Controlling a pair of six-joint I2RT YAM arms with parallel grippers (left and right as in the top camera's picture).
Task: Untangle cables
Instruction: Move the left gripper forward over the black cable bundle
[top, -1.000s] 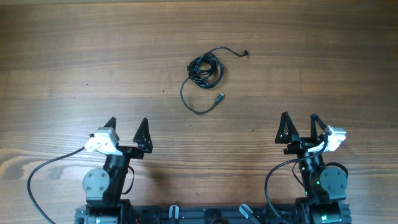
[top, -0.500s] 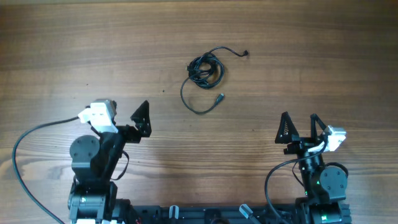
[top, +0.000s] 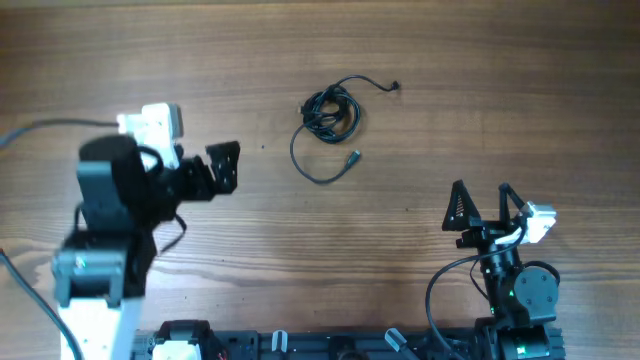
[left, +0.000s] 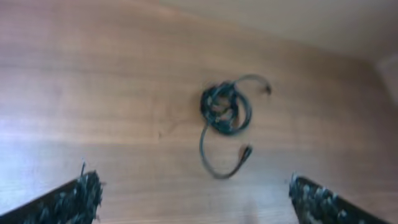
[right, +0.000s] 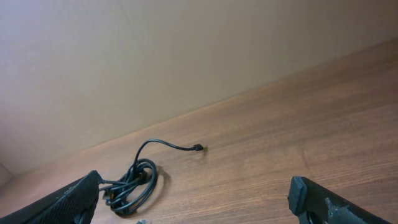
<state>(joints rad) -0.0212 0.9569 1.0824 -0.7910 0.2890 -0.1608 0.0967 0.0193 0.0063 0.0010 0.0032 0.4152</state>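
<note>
The left gripper (left: 198, 202) is spread wide and holds nothing. The cables (top: 328, 115) lie on the tabletop (top: 500, 80) straight ahead of it and well apart: a tight black coil with 2 loose tails ending in small plugs. The right gripper (top: 480, 195) is also spread wide and empty; the cables sit ahead of it, off to its left and well apart.

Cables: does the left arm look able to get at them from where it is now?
Probably yes. The left tool is open and points toward the cables, and nothing stands on the table between them.
</note>
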